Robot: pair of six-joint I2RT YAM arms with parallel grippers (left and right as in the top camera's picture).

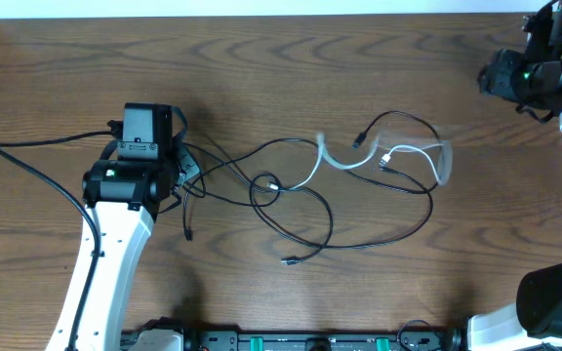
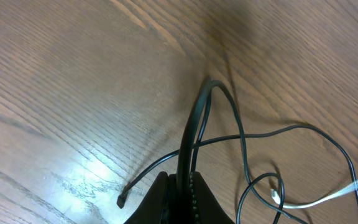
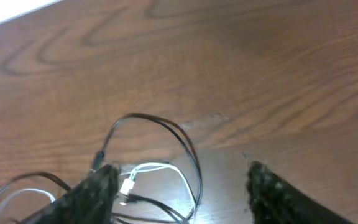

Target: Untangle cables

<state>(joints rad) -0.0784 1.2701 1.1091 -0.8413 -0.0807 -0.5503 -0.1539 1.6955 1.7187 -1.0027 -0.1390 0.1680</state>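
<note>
The bench (image 1: 261, 58) carries a loose tangle across its middle, drawn out toward the left edge. The black cables (image 1: 332, 222) are the longest pieces. They look thin, light and limp, so they will likely slide and drag their neighbours when pulled. A firm pinch on a free run near a crossing seems better than tugging a plug.

The left end effector (image 2: 182, 186) sits at the left end of the tangle, fingers together and clamped on a doubled loop of black cable that arches away from it. The right end effector (image 3: 179, 186) hangs near the far right corner with its fingers apart and nothing between them, and the tangle's right end lies just beneath it.

The white cable (image 1: 447, 164) is shorter and looks slightly stiffer. It curls through the right half of the tangle, with black strands crossing it. A small end plug (image 1: 287, 261) lies free toward the near edge, an easy end to trace.
</note>
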